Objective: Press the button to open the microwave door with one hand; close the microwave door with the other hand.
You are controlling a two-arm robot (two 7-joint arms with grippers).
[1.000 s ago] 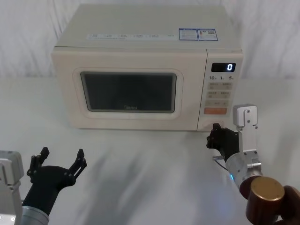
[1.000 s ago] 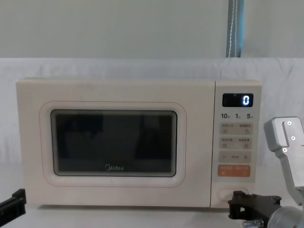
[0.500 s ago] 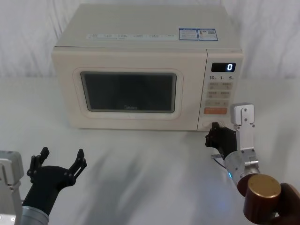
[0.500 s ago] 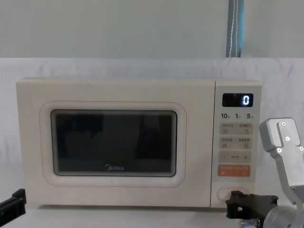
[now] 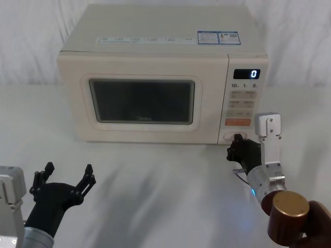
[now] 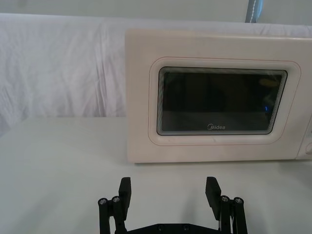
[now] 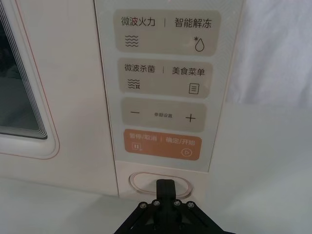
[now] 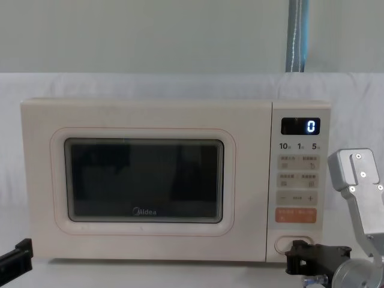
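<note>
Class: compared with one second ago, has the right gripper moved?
Yes. The right gripper has edged forward, toward the microwave's button; in the chest view its tip sits slightly further left under the button.

On the microwave door [image 8: 144, 183] I read "Midea" under the window. The display [image 8: 300, 126] shows "0", with "10", "1", "5" beneath, and the control panel [image 7: 165, 87] keys read 微波火力, 智能解冻, 微波杀菌, 美食菜单.

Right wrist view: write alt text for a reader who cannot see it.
The shut right gripper points its tip at the button, a pill-shaped key at the bottom of the control panel. Above it sits an orange key, with the microwave door closed beside the panel.
</note>
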